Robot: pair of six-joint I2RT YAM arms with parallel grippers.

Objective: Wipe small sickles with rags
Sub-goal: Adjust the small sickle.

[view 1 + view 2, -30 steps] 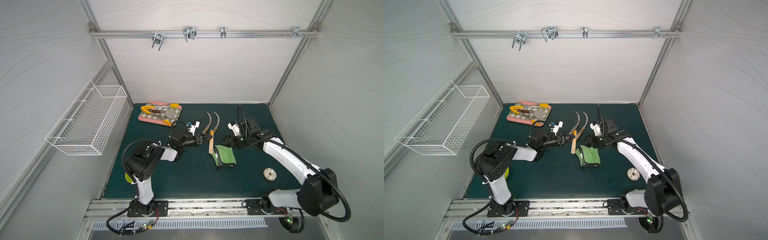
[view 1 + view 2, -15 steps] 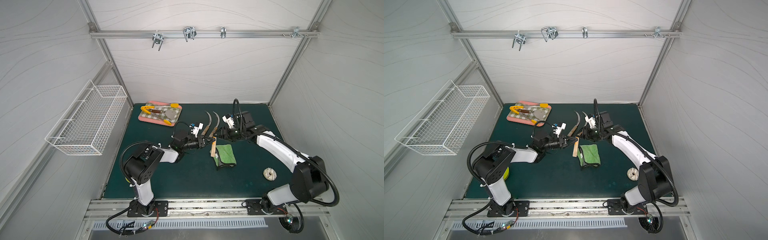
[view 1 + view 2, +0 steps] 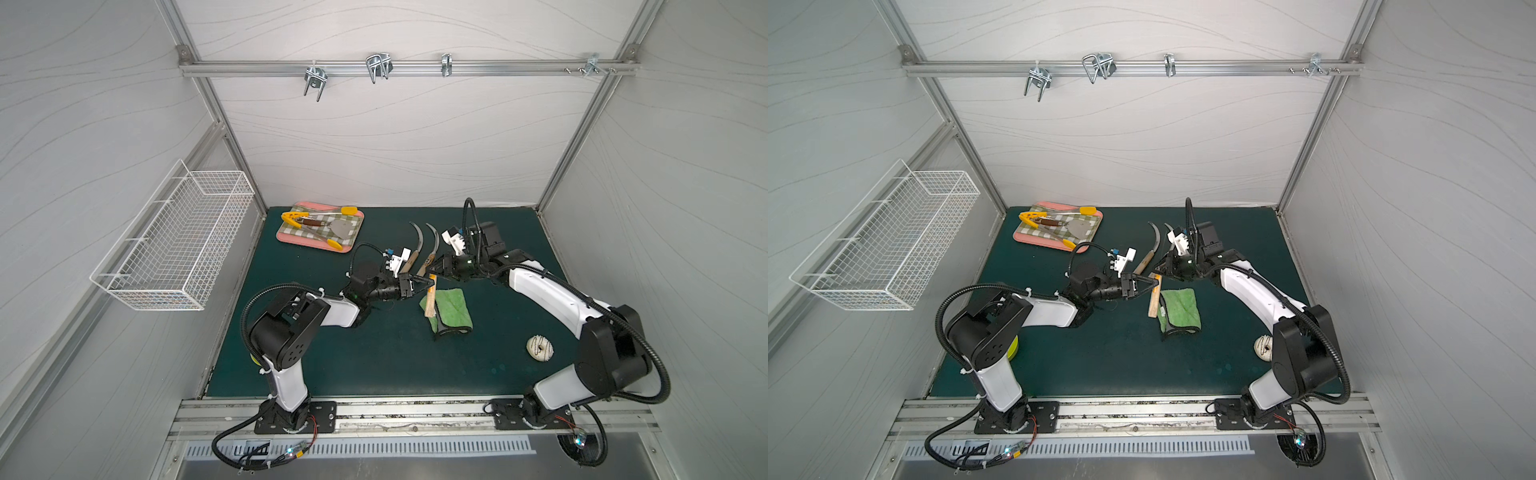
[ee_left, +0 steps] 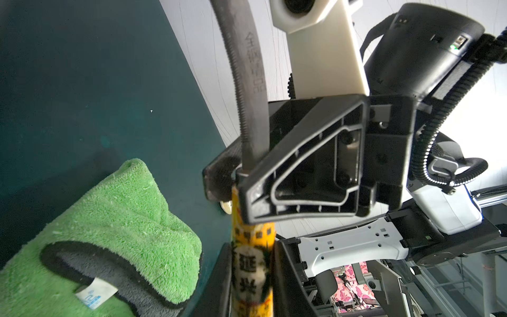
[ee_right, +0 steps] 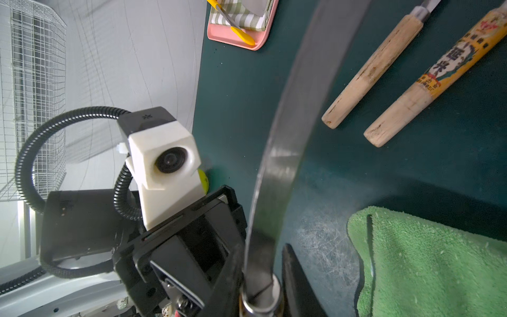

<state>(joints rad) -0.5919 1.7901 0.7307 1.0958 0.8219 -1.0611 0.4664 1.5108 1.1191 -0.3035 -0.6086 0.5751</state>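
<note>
Sickle (image 3: 430,305) beside green rag (image 3: 453,308)

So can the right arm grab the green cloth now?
Probably not right away. The cloth lies close by, but the right gripper is closed around the sickle that the left gripper also holds. It would need to let go first.

Middle of the table (image 3: 353,361) is jammed: left gripper (image 3: 430,283) and right gripper (image 3: 435,271) both clamp the held sickle (image 3: 430,303), rag (image 3: 451,309) just beside it, two loose sickles (image 5: 373,68) right behind. Front centre lies open. Tray (image 3: 286,239) blocks the far-left corner; a white ring (image 3: 540,348) sits near the right edge.
</note>
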